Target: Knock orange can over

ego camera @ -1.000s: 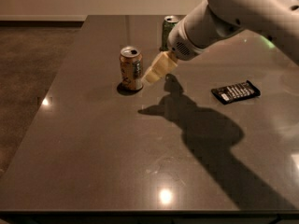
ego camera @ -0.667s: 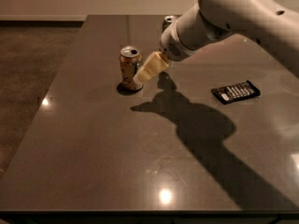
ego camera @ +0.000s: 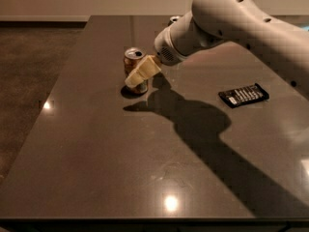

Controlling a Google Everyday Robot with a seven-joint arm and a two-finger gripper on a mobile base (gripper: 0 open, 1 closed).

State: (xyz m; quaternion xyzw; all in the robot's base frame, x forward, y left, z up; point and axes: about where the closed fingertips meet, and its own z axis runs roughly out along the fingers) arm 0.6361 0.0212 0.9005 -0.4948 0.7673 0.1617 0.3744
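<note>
The orange can (ego camera: 132, 61) stands upright on the dark table (ego camera: 96, 149), left of centre toward the back. It has an orange-tan body and a silver top. My gripper (ego camera: 141, 73) reaches in from the right on the white arm and overlaps the can's right side, its pale tip lying across the lower front of the can. It looks to be touching the can or right in front of it.
The top of a green can (ego camera: 174, 19) shows behind the arm at the back of the table. A flat black packet (ego camera: 243, 95) lies on the right. The table's left edge (ego camera: 58, 88) drops to a brown floor.
The gripper has moved left, from beside the can to overlapping it. The can still stands upright in the same spot.
</note>
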